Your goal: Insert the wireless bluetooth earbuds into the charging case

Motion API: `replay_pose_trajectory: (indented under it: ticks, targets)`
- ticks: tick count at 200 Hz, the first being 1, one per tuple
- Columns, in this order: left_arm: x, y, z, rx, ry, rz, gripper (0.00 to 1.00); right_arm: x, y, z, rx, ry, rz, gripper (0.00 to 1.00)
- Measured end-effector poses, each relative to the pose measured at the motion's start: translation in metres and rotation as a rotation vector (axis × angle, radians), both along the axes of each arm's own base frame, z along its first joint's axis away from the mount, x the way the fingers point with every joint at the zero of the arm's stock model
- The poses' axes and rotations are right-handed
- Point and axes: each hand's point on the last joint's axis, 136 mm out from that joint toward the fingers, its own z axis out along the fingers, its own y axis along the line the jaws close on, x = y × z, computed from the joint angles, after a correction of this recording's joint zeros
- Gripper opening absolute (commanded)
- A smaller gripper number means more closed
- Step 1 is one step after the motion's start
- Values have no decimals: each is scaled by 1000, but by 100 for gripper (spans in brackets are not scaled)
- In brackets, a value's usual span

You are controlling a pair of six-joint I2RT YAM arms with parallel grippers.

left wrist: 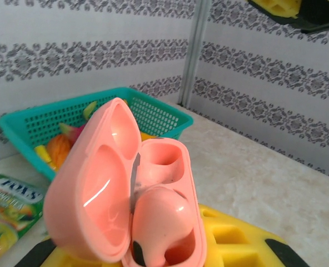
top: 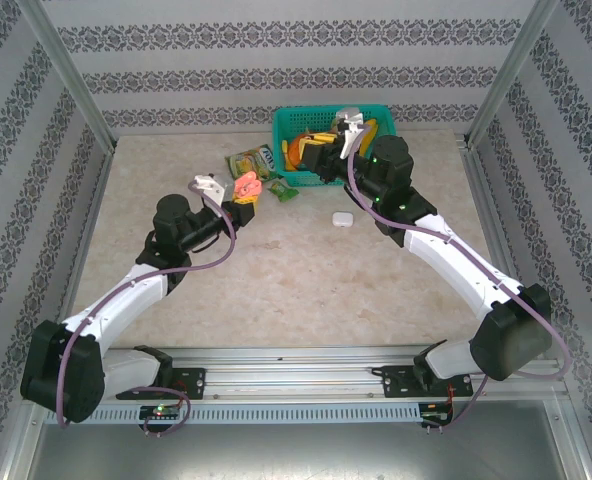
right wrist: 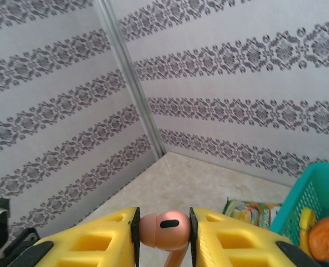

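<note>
Yellow and close against my right wrist's lens, my right fingers (right wrist: pixel 98 242) stood narrow, pinching the round head of a pink earbud (right wrist: pixel 163 228) between their pads. Its stem hung toward 6 o'clock, so its long axis ran 12 to 6, head up. A dark slot on the head faced the camera.

At my left wrist, my left fingers (left wrist: pixel 237 239) were closed tight on the base of the pink charging case (left wrist: pixel 170 183). It sat open, with the lid (left wrist: pixel 92 194) swung out toward 9 o'clock. A second earbud (left wrist: pixel 159 222) already filled the near well. The far well (left wrist: pixel 165 154), toward 12 o'clock, lay empty with its mouth facing up and toward the lens. The two wells lined up along 6 to 12.

From overhead, my left gripper (top: pixel 242 200) held the case at mid-table, left of centre. My right gripper (top: pixel 316 160) hovered by the green basket (top: pixel 286 122), near the case but not touching it. The case lay at about 8 o'clock from my right fingers. I judged the right arm had to close that gap, stem leading down into the empty well. A white case (top: pixel 342 218) sat apart on the table.
</note>
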Motion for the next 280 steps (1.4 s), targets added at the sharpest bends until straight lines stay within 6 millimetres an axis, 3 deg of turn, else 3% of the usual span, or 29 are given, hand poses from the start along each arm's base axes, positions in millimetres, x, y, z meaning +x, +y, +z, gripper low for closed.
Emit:
replay_pose_trajectory:
  ticks: [103, 226, 280]
  targets:
    - [25, -71, 40, 1, 11, -164, 0, -26, 12, 4, -2, -30, 214, 30]
    - [23, -80, 47, -11, 32, -202, 0, -30, 4, 21, 7, -123, 217, 29]
    - [19, -90, 69, -49, 16, -228, 0, -27, 0, 15, 56, -120, 191, 29]
